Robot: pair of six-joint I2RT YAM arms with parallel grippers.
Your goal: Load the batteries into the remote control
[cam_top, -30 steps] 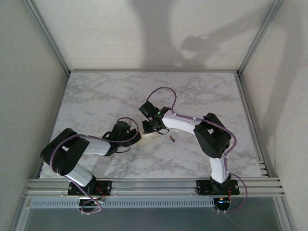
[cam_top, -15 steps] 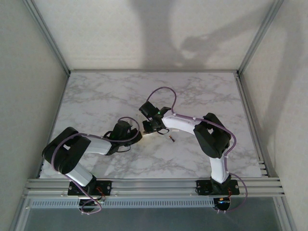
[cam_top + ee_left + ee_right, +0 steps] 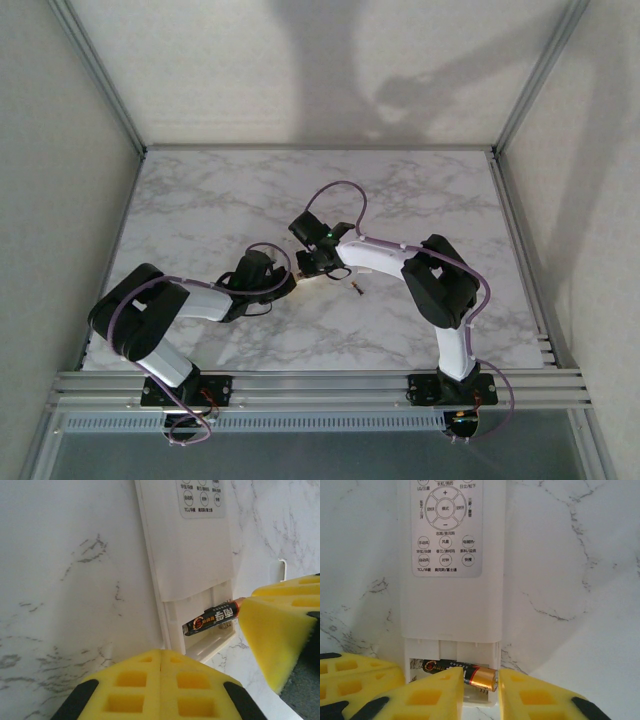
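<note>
At the table's (image 3: 200, 200) middle lies the remote control (image 3: 451, 605) — a battery (image 3: 462, 672) tilted in its six-o'clock bay, right gripper (image 3: 481, 695) straddling it, grip unclear; left gripper (image 3: 161, 665) pinched together.

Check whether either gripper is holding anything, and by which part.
Left gripper is shut on nothing. Right gripper straddles the copper end of the battery over the remote bay; a firm grip cannot be told.
</note>
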